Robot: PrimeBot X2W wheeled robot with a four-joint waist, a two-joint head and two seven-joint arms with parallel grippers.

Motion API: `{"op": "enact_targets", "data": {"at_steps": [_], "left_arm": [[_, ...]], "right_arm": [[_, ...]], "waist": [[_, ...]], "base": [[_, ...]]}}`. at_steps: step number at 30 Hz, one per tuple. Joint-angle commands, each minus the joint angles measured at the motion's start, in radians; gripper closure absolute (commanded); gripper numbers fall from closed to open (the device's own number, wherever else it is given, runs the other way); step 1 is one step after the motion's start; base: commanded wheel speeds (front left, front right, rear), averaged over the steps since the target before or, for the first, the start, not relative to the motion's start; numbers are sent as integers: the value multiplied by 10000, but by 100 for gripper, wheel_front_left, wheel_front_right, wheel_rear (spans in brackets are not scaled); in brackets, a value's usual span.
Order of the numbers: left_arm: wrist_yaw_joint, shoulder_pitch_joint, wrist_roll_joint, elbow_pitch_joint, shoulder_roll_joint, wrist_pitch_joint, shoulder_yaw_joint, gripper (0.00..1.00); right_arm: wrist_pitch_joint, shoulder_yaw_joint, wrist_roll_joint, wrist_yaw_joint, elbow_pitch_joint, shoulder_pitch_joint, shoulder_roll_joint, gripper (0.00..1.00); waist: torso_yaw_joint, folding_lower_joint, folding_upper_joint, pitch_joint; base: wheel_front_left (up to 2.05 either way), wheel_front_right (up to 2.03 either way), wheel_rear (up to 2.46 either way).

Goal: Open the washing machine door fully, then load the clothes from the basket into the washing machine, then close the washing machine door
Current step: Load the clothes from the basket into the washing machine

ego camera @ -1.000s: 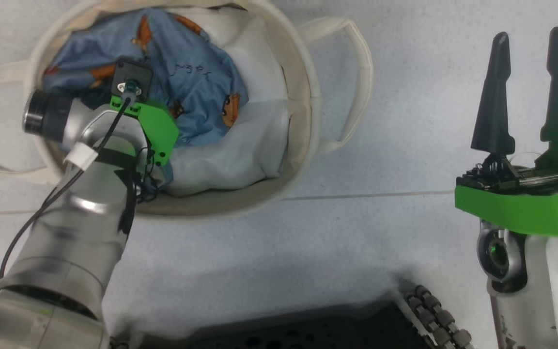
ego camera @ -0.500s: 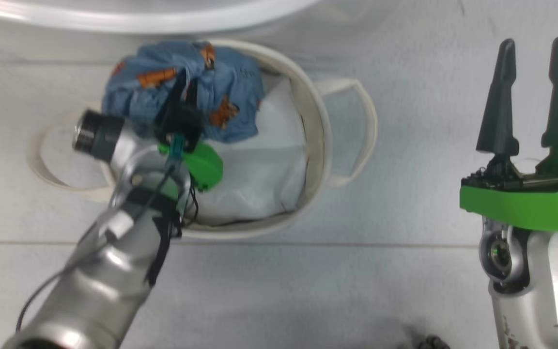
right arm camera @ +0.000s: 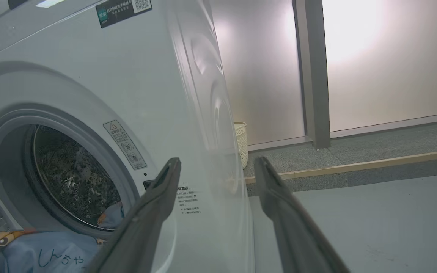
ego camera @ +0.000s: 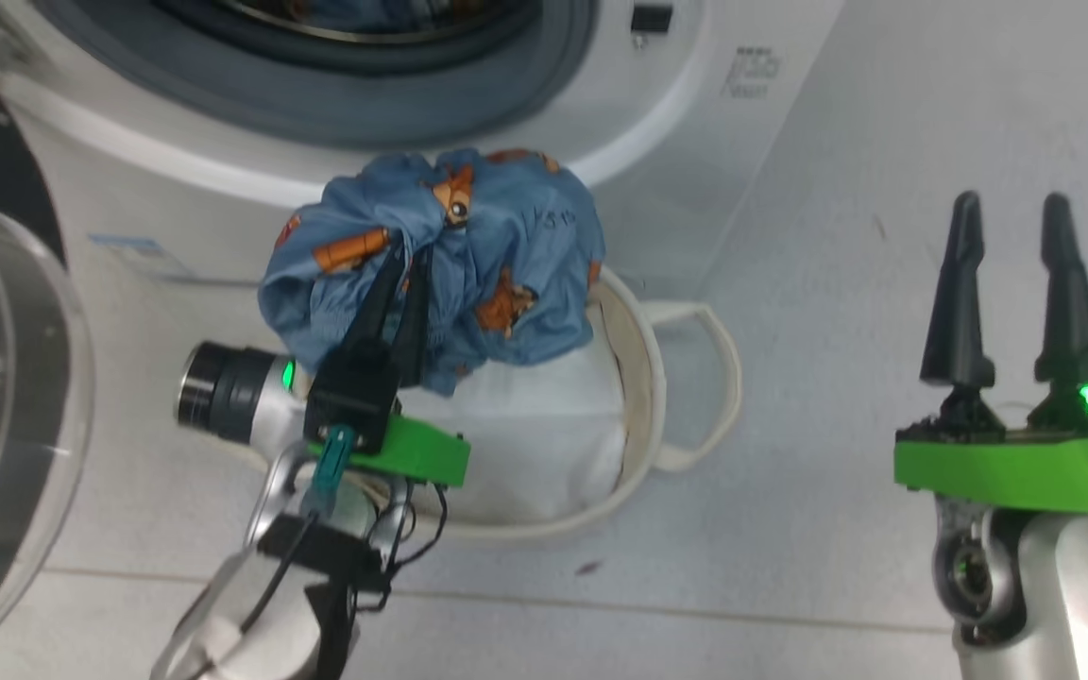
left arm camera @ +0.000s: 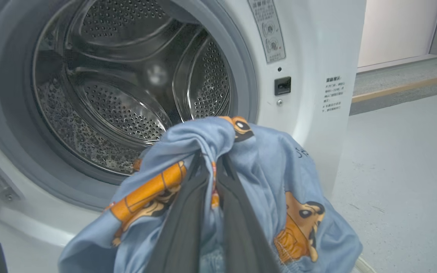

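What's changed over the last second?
The left gripper, shut on the blue garment, lifted it out of the basket toward the washing machine; the head camera tilted up too. The right gripper stays open; the white liner stays in the basket.

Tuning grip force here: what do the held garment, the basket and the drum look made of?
Garment: soft matte cloth, it bunches in folds. Basket: cream canvas-like fabric, limp loop handle. Drum: shiny perforated metal, probably steel.

Silver-grey arms [ego camera: 1073, 586], bright green wrist brackets [ego camera: 1007, 472], black cables [ego camera: 412, 548] — left gripper [ego camera: 407, 257], right gripper [ego camera: 1010, 203]: long dark tapered fingers [ego camera: 955, 302].
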Motion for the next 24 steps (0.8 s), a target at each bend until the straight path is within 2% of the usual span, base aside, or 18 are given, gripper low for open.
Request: {"op": "enact_targets", "data": {"at_steps": [1,11,16,24], "left_arm": [[-8,48,107,-584,251,-115,427,100],[89,2055,124,-2413,-6,-116,1235,100],[13,2809,188,-2619,-143,-116,1534,100],[-265,3149,294,-2772,-262,-116,1999,100]], "right_arm": [[-49,285,90,42,-264,149,37,0],[-49,139,333,42,-78,989,37,0],[-49,147,409,42,8,1278,37,0],[-49,187,417,42,-4,1465,37,0]], "waist": [[212,1,-1,-651],[450,1,-1,-1960],[472,1,-1,-2423],[398,1,-1,-2446]], "base": [[0,0,0],[0,0,0],[0,0,0],[0,0,0]]}}
